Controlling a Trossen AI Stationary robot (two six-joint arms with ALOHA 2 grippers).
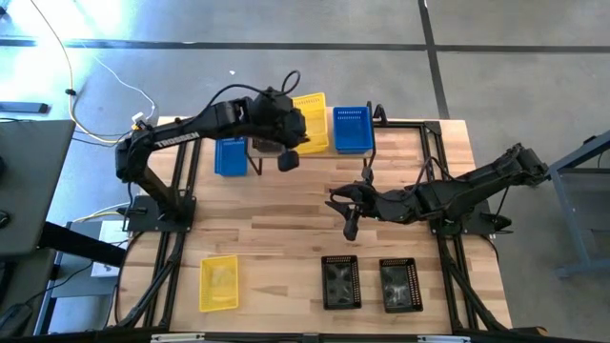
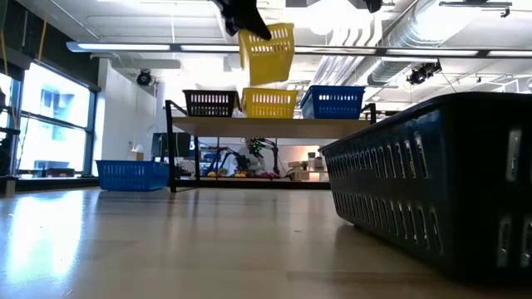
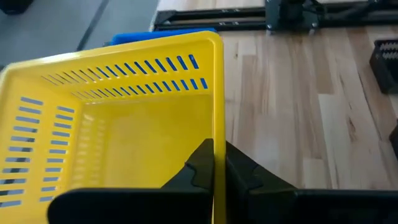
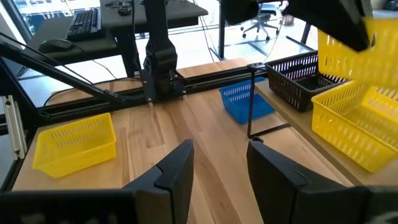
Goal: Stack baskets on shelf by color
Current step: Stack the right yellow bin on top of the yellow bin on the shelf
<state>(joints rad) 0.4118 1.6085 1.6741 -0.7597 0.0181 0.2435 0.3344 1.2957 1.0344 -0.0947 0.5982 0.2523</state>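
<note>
The high view looks straight down on the whole desk (image 1: 286,238). The low view sits at desk level, facing the shelf (image 2: 266,124), close beside a black basket (image 2: 432,183). Both wrist views and the low view share the lifted yellow basket (image 3: 112,118).

Shelf (image 1: 376,122) crowded — open tabletop (image 1: 286,229) between both arms.
</note>
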